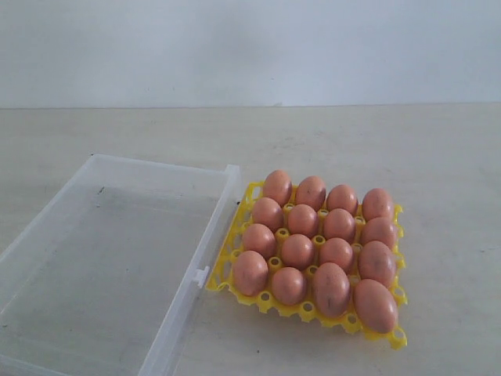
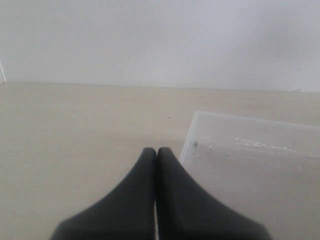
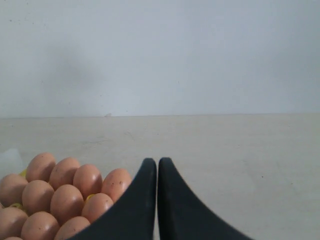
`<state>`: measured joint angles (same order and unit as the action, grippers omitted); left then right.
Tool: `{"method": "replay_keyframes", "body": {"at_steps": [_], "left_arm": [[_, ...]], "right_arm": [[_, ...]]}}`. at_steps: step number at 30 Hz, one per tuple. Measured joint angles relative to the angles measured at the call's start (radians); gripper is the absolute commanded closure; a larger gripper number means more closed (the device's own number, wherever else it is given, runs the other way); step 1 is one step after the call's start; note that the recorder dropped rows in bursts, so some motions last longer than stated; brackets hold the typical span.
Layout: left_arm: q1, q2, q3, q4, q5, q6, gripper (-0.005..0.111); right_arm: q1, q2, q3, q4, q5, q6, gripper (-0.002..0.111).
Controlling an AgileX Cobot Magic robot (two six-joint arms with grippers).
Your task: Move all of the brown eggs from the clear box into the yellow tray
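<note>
Several brown eggs (image 1: 298, 251) fill the cups of the yellow tray (image 1: 266, 298) at the table's middle right. The clear box (image 1: 47, 235) lies to its left and holds no eggs. Neither gripper shows in the exterior view. In the left wrist view, the left gripper (image 2: 156, 151) is shut on nothing, above bare table beside a corner of the clear box (image 2: 260, 165). The right gripper (image 3: 157, 162) is likewise shut with nothing between its fingers, and the brown eggs (image 3: 66, 202) lie close beside it in the right wrist view.
A pale wooden table (image 1: 438, 157) carries everything and a plain white wall (image 1: 250, 47) stands behind it. The box's clip tab (image 1: 201, 276) sticks out toward the tray.
</note>
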<state>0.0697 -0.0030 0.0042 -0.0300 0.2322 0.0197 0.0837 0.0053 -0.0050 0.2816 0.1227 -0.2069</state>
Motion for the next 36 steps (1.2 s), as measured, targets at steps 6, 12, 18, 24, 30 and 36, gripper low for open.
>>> {"method": "replay_keyframes", "body": {"at_steps": [6, 12, 18, 24, 30, 36], "left_arm": [[0.000, 0.000, 0.000, 0.000, 0.000, 0.000, 0.111], [0.000, 0.000, 0.000, 0.000, 0.000, 0.000, 0.111], [0.000, 0.000, 0.000, 0.000, 0.000, 0.000, 0.111], [0.000, 0.000, 0.000, 0.000, 0.000, 0.000, 0.111], [0.000, 0.000, 0.000, 0.000, 0.000, 0.000, 0.111], [0.000, 0.000, 0.000, 0.000, 0.000, 0.000, 0.111]], "right_arm": [[-0.002, 0.000, 0.000, 0.000, -0.002, 0.000, 0.107], [-0.002, 0.000, 0.000, 0.000, 0.000, 0.029, 0.107], [-0.002, 0.000, 0.000, -0.057, 0.045, 0.170, 0.107], [-0.002, 0.000, 0.002, -0.071, 0.060, 0.194, 0.107], [-0.002, 0.000, 0.002, -0.073, 0.064, 0.196, 0.107], [-0.002, 0.000, 0.002, -0.075, 0.069, 0.196, 0.107]]}}
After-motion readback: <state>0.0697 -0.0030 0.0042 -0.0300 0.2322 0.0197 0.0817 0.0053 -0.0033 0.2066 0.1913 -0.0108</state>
